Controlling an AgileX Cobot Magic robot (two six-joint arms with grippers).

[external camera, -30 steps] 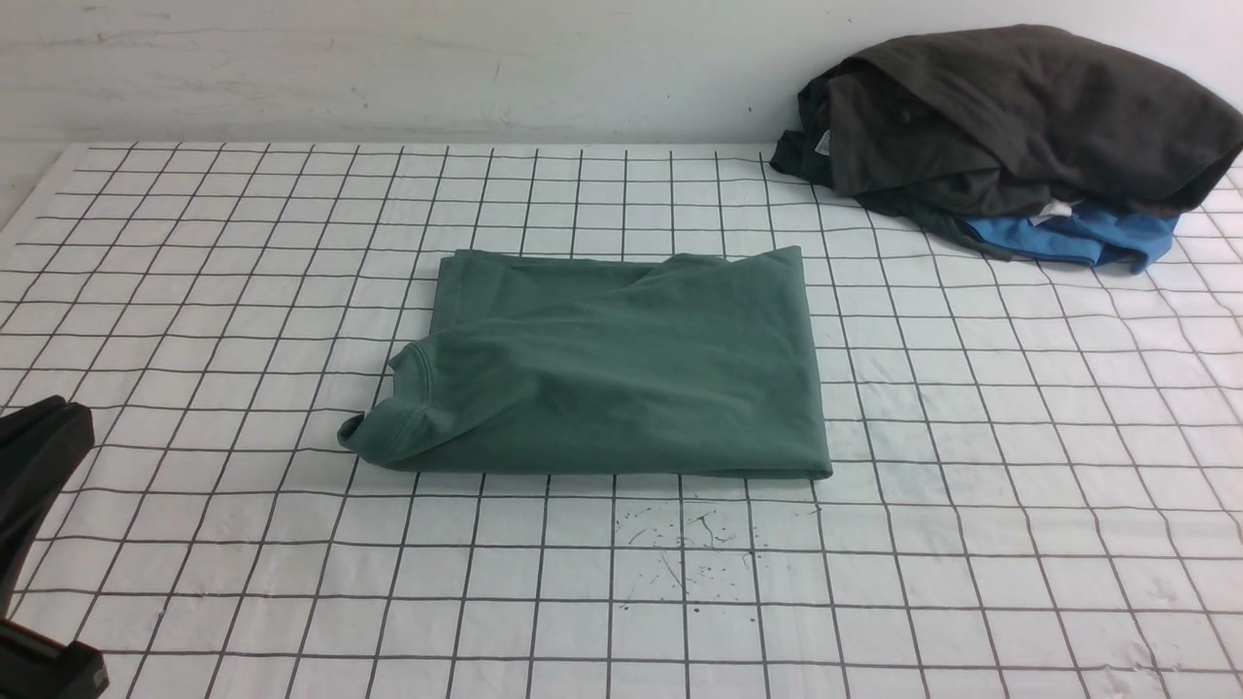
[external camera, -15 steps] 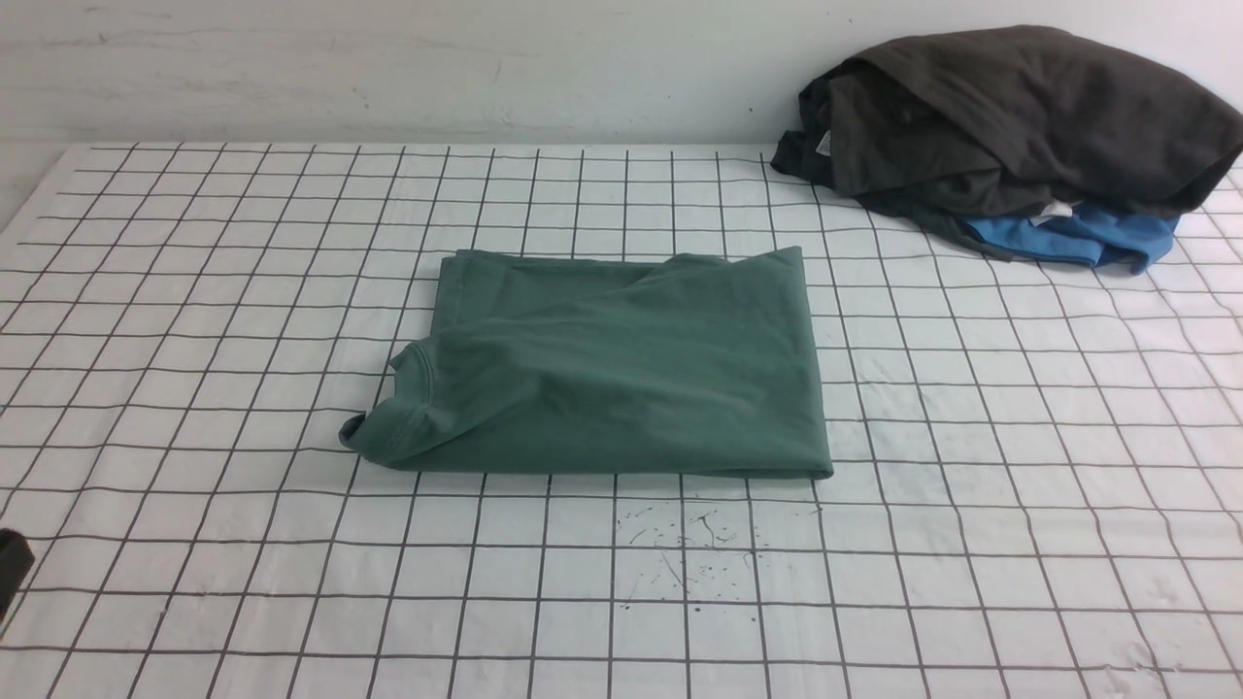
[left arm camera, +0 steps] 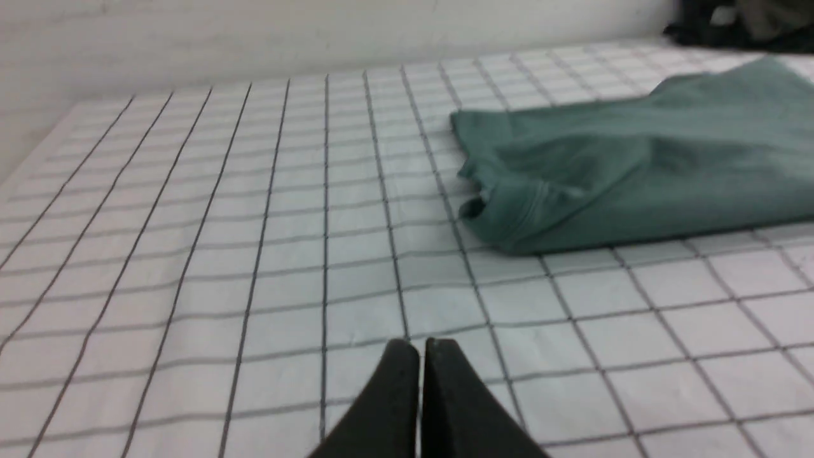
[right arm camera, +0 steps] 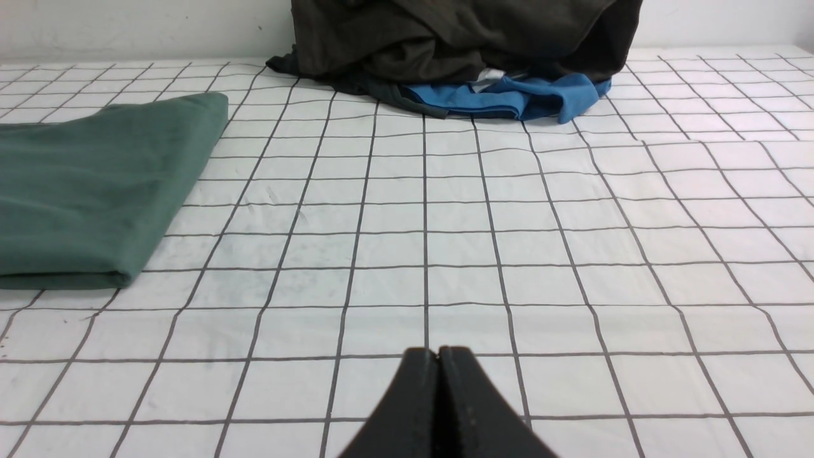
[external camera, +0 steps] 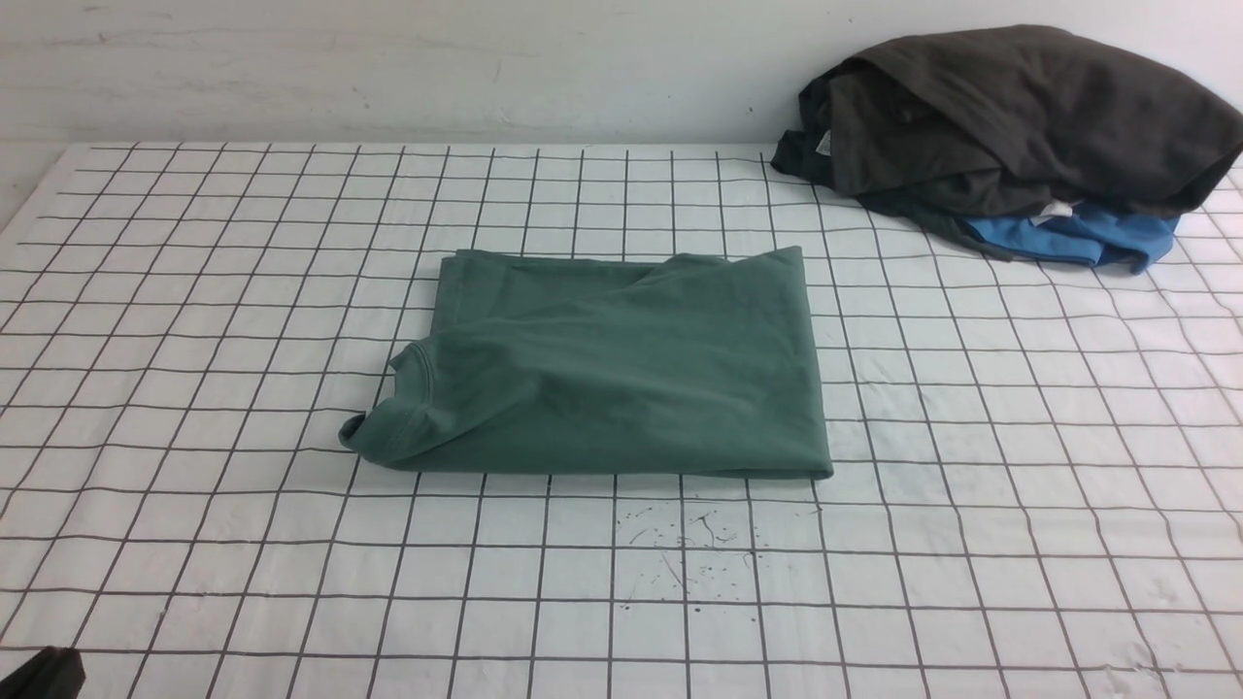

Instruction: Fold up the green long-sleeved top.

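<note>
**Folded top lying clear of both arms**

From the front we are seeing the green top point(external camera: 612, 374) lying folded in the middle of the gridded table point(external camera: 971, 505), its long side running left to right, neck rim toward our left. Only a dark scrap of our left arm is showing at the near left corner.

In the left wrist view our left gripper point(left arm camera: 421, 346) is pressed together, holding nothing, well apart from the top point(left arm camera: 636, 172).

In the right wrist view our right gripper point(right arm camera: 437, 353) is likewise closed and empty, far from the top point(right arm camera: 95, 184).
</note>
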